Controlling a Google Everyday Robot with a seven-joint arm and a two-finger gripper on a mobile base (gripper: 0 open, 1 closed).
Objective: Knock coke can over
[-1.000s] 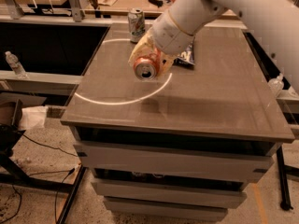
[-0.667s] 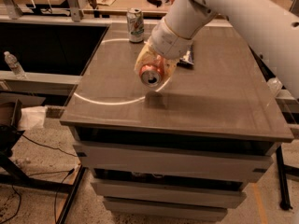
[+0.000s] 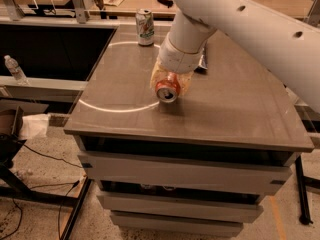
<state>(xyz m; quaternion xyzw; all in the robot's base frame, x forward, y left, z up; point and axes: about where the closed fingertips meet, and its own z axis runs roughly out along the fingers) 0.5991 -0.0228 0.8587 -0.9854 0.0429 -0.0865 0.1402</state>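
The red coke can [image 3: 167, 88] is tipped on its side with its silver top facing the camera, low over the brown table [image 3: 230, 109] near its middle. My gripper [image 3: 169, 82] is shut on the coke can, with translucent fingers [image 3: 156, 77] on either side of it. The white arm comes down to it from the upper right. The can's lower edge looks to be touching or almost touching the tabletop.
A pale silver-green can [image 3: 145, 27] stands upright at the table's back left. A dark bag [image 3: 201, 63] lies partly hidden behind the arm. A plastic water bottle [image 3: 15, 70] rests on a ledge to the left. Cabinet drawers sit below the table's front edge.
The gripper with the tipped coke can has moved down and toward the front of the table. The camera has not moved.
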